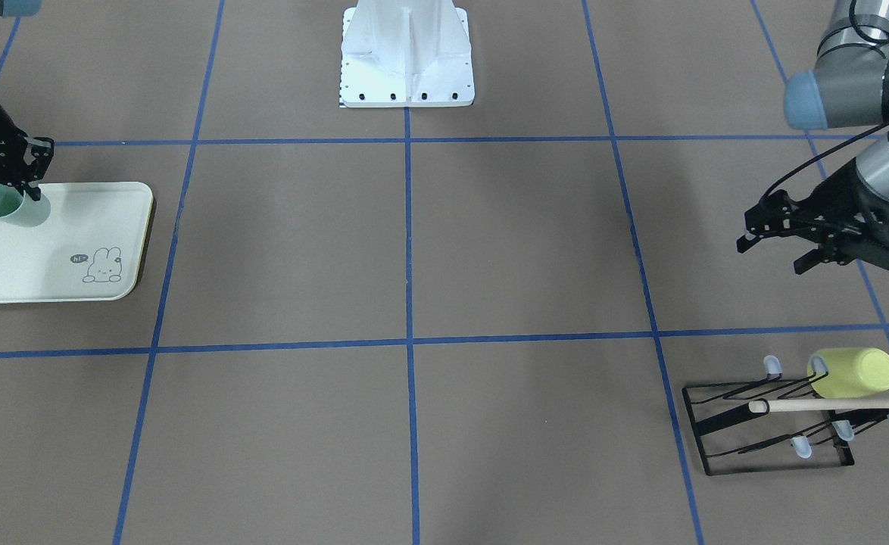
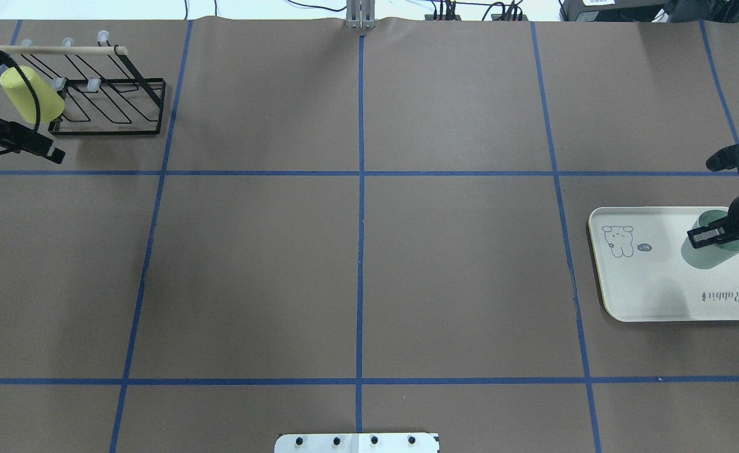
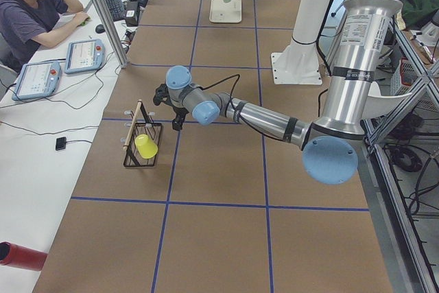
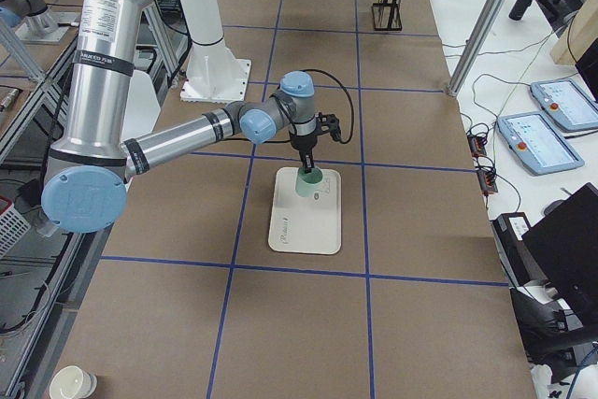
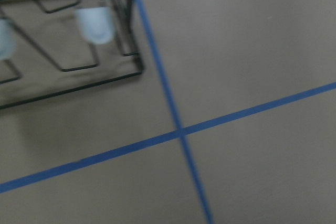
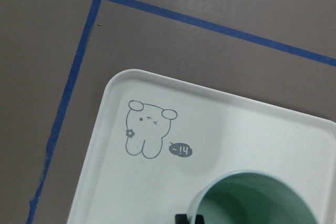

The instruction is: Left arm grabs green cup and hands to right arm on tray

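The right gripper [image 1: 30,191] pinches the rim of the small pale mint-green plastic cup [image 1: 11,212]. The cup is held upright above the flat cream-white rectangular tray [image 1: 58,261], at the end away from its bunny drawing [image 1: 104,266]. Well apart, the left gripper [image 1: 772,254] hangs spread wide and empty near a black wire rack [image 1: 762,424] bearing a yellow cup [image 1: 857,372].
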`<action>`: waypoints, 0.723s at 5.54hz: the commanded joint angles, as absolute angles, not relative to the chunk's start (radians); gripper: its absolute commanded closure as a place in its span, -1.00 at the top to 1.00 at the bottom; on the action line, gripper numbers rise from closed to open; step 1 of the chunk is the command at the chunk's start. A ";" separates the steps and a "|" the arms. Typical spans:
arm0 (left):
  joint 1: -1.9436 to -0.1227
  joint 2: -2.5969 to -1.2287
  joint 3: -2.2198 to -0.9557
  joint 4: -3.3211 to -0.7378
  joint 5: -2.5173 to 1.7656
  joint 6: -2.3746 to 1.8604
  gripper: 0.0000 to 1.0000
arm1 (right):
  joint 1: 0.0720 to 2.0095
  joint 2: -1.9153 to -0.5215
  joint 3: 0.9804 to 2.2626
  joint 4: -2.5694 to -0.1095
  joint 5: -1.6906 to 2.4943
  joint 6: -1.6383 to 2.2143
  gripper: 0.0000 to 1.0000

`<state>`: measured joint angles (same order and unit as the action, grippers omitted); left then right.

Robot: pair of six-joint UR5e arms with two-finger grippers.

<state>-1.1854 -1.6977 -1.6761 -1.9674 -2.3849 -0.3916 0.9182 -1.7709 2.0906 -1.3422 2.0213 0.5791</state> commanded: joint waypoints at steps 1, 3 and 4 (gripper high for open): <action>-1.309 -1.596 -1.660 -1.936 -2.378 -0.197 1.00 | 0.917 -1.778 2.072 -1.330 2.023 0.577 -1.00; -1.502 -1.583 -1.625 -1.722 -2.338 0.220 1.00 | 0.917 -1.781 2.051 -1.307 2.013 0.601 -1.00; -1.529 -1.585 -1.626 -1.703 -2.338 0.260 1.00 | 0.916 -1.790 2.031 -1.225 2.008 0.692 -1.00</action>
<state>-1.4803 -1.5848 -1.6281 -1.7489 -2.3459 0.1732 0.9166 -1.7832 2.0484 -1.2850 2.0132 0.6263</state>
